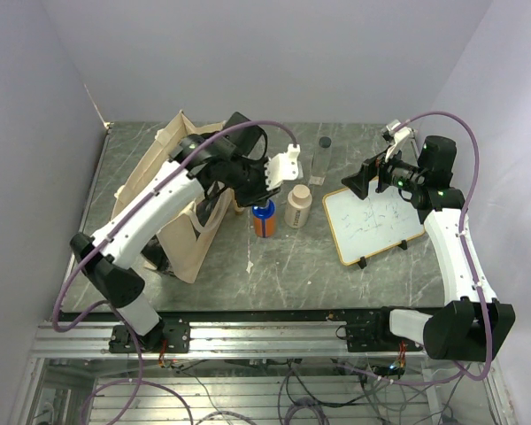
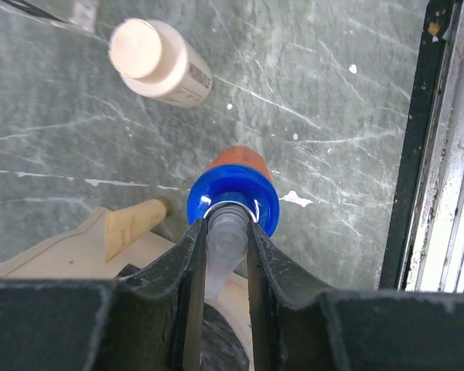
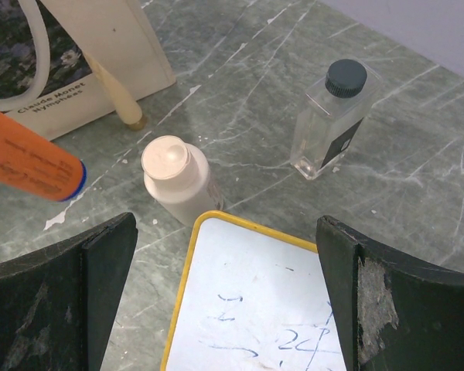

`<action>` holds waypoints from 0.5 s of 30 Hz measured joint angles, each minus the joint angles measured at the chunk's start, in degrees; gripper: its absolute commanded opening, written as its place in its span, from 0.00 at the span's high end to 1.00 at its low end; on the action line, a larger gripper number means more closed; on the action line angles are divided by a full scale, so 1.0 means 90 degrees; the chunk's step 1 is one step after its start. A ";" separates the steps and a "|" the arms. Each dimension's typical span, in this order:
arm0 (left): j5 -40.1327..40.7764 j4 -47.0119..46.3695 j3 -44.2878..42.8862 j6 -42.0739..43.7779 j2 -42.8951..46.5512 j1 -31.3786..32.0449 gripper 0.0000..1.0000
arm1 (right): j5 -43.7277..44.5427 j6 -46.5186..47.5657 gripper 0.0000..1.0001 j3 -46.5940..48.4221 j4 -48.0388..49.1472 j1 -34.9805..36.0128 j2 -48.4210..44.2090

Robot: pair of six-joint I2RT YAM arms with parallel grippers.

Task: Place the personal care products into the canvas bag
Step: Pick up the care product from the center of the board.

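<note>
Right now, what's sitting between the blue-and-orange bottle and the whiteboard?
The cream bottle stands upright between the blue-and-orange bottle and the whiteboard; the top view shows this most clearly.

Arms [image 1: 164, 208]: white shells, black joints
Cables [image 1: 443, 113]: purple, looped alongside each arm
End effector fingers [image 3: 69, 301]: black, scuffed
Bases [image 1: 456, 329]: black

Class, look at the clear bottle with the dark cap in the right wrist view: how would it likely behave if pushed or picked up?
The clear bottle stands tall on a narrow base, so a high push would probably tip it. It looks nearly empty, so likely light. Its flat sides suggest it would not roll far.
</note>
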State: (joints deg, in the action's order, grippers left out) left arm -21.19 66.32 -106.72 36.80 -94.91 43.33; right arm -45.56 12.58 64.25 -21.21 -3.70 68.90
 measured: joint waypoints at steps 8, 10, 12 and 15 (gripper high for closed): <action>0.0221 0.0328 -0.1059 -0.0221 0.0437 -0.0053 0.93 | 0.0015 -0.0015 0.00 0.0002 -0.0005 -0.0029 0.0017; 0.0299 0.0338 -0.1304 -0.0316 0.0510 -0.0058 0.93 | 0.0012 -0.0022 0.00 0.0002 -0.0005 -0.0051 0.0041; 0.0374 0.0340 -0.1513 -0.0415 0.0590 -0.0061 0.93 | 0.0012 -0.0036 0.00 0.0005 -0.0005 -0.0061 0.0078; 0.0532 0.0386 -0.1812 -0.0568 0.0709 -0.0061 0.93 | 0.0010 -0.0063 0.00 0.0024 -0.0005 -0.0070 0.0141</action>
State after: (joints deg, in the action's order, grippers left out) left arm -16.40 69.80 -123.02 31.68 -88.53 42.78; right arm -45.47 12.01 64.47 -21.26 -4.34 70.17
